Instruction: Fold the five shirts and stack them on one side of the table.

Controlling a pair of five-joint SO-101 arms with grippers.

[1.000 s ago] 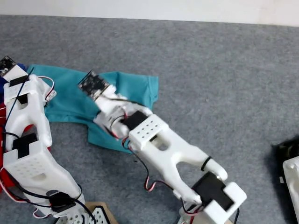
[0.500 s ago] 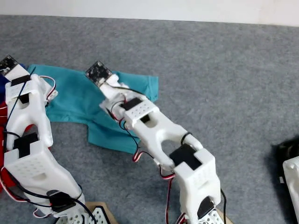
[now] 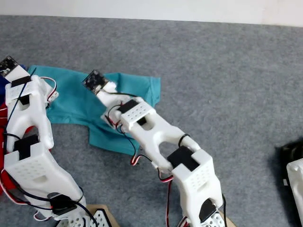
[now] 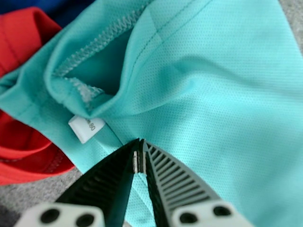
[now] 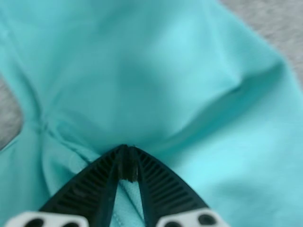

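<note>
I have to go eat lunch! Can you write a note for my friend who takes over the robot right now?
Left gripper: shut on the teal shirt, close to its white neck label.
Right gripper: shut on the teal shirt too, at another spot.
Things: the teal shirt lies on the grey table, toward its left side. A red shirt and a blue cloth lie bunched by its collar.
Done: both grippers hold the teal shirt, which is not yet folded.
Left: fold it, fold the others, stack them.

A small white tag [image 4: 86, 128] sewn into the teal shirt [image 4: 213, 85] carries faint print, too small to read.
</note>
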